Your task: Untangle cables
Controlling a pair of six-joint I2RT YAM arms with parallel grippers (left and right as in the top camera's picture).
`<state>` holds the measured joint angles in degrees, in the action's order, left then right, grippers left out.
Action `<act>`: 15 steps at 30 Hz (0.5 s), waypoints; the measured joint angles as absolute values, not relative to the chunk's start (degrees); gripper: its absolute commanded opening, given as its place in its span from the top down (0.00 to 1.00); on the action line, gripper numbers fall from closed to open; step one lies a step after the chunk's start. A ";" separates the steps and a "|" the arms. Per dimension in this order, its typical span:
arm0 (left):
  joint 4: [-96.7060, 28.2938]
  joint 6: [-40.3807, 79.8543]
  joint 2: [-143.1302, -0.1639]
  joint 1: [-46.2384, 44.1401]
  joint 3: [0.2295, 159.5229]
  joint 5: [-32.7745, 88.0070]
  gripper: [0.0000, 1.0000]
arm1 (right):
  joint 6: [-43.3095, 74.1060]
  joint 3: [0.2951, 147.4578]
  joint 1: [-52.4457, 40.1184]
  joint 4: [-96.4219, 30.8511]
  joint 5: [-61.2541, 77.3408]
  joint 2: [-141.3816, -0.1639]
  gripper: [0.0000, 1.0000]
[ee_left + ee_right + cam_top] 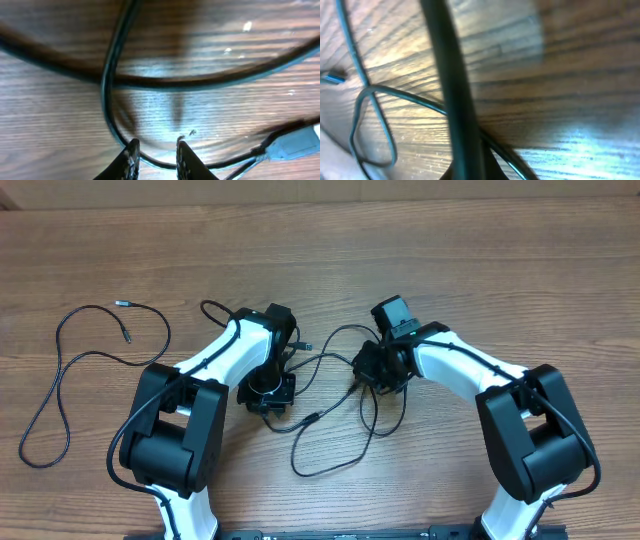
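Closest to the right wrist's lens, a blurred black cable [451, 90] ran straight down into the right gripper [368, 372], whose jaws were fully closed, apparently pinching it. Next, the left gripper [156, 159] stood slightly open, a thin strand [104, 92] crossing unclamped at its fingertips [132, 156], a grey plug [292, 145] nearby. Farther out, the tangled cables [312, 418] lay on the wooden table [450, 250] between both arms, one separate cable [60, 365] well apart to the left.

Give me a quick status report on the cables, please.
Left tool slightly open over a strand. Right tool shut on a cable. Tangle sits between arms; separate cord lies far left.
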<state>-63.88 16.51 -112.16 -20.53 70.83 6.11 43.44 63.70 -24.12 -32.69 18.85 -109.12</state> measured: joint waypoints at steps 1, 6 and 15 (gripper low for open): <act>-65.01 15.62 -112.25 -20.53 71.85 6.39 0.72 | 41.74 63.70 -23.62 -32.34 20.21 -109.12 0.96; -69.56 11.33 -112.42 -20.53 78.67 9.78 0.68 | 35.29 63.70 -22.31 -31.20 26.44 -109.12 0.96; -74.91 3.18 -112.42 -20.56 83.79 15.64 0.55 | 28.47 63.72 -20.84 -30.92 37.08 -109.12 0.95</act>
